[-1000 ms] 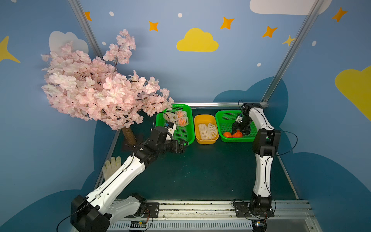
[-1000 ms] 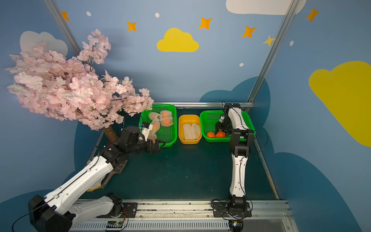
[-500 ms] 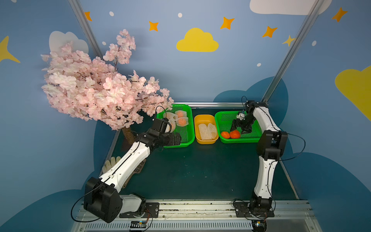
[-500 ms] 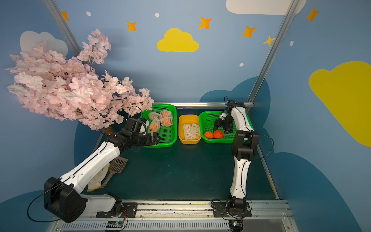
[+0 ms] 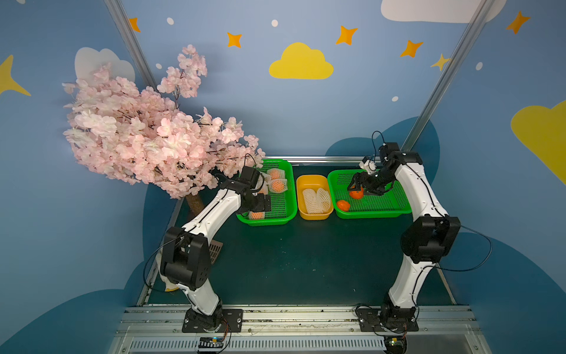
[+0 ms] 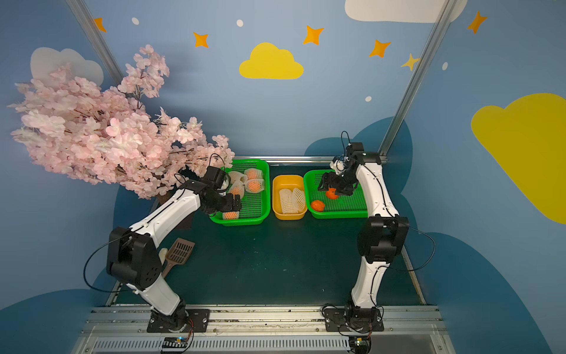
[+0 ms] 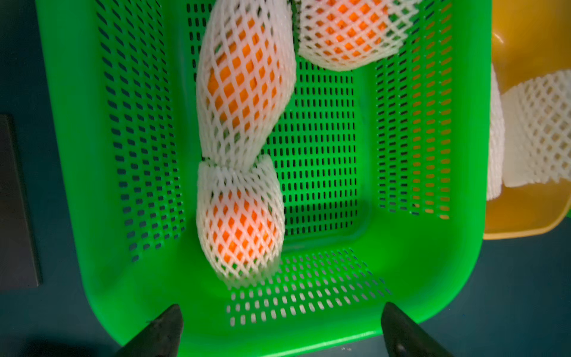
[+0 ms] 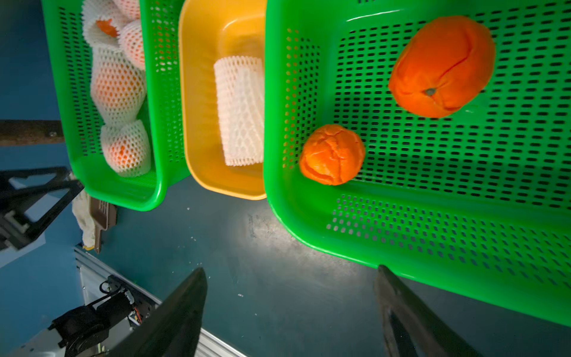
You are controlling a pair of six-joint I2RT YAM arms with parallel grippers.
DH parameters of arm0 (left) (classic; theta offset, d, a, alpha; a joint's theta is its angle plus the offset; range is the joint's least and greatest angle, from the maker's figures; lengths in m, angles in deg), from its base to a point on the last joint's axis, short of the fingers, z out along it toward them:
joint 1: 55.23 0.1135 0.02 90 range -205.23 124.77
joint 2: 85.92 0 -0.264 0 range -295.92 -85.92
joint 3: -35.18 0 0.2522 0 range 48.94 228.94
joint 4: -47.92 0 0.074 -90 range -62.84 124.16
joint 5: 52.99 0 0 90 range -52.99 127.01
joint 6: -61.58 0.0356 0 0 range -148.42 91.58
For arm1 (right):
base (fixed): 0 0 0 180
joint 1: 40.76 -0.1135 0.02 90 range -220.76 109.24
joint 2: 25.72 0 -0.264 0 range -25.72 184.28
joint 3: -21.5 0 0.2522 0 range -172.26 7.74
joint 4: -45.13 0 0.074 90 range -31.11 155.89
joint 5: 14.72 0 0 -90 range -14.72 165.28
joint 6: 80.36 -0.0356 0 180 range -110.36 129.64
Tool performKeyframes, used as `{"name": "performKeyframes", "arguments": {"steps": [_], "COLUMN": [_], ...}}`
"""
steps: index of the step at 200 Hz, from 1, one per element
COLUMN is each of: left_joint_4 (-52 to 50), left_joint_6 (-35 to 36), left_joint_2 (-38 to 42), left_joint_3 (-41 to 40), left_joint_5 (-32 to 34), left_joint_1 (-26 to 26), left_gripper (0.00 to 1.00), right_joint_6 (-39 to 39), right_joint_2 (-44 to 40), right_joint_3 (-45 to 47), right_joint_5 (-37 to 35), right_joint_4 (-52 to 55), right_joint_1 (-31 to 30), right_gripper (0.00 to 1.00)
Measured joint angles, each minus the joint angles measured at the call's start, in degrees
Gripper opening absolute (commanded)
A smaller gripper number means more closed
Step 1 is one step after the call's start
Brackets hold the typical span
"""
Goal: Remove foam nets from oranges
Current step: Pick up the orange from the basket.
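Observation:
In both top views my left gripper (image 5: 262, 204) (image 6: 234, 205) hangs open over the near end of the left green basket (image 5: 266, 222). That basket holds several oranges inside white foam nets (image 5: 277, 185). The left wrist view shows one netted orange (image 7: 241, 228) just ahead of my open left gripper (image 7: 279, 327), and two others (image 7: 244, 80) (image 7: 349, 31) farther in. My right gripper (image 5: 364, 188) (image 8: 290, 296) is open and empty above the right green basket (image 5: 373, 214). Two bare oranges (image 8: 441, 66) (image 8: 332, 154) lie in it. Empty foam nets (image 5: 315, 199) lie in the yellow tub (image 5: 315, 216).
A pink blossom tree (image 5: 147, 138) overhangs the back left, close to the left arm. A brown slotted scoop (image 6: 180, 251) and a white glove (image 8: 82, 216) lie on the dark mat at the left edge. A metal rail (image 5: 275, 318) runs along the front.
My left elbow swung inward, while the gripper stayed over the near end of the left basket. My right gripper opened wider and lifted off the bare oranges.

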Motion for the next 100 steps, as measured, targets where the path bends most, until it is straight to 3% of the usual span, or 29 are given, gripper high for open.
{"name": "performKeyframes", "arguments": {"steps": [51, 100], "left_joint_4": [-7.3, -11.2], "left_joint_6": [1.3, 1.5], "left_joint_2": [-14.7, -20.9], "left_joint_3": [13.9, 17.0], "left_joint_5": [1.1, 1.7], "left_joint_1": [1.2, 1.6], "left_gripper": [0.95, 0.93], "right_joint_6": [0.2, 0.0], "right_joint_2": [-6.0, -11.3], "right_joint_3": [5.5, 10.3], "right_joint_5": [2.4, 3.2], "right_joint_4": [-0.2, -0.2], "right_joint_1": [-6.3, -7.6], "right_gripper": [0.84, 0.84]}}
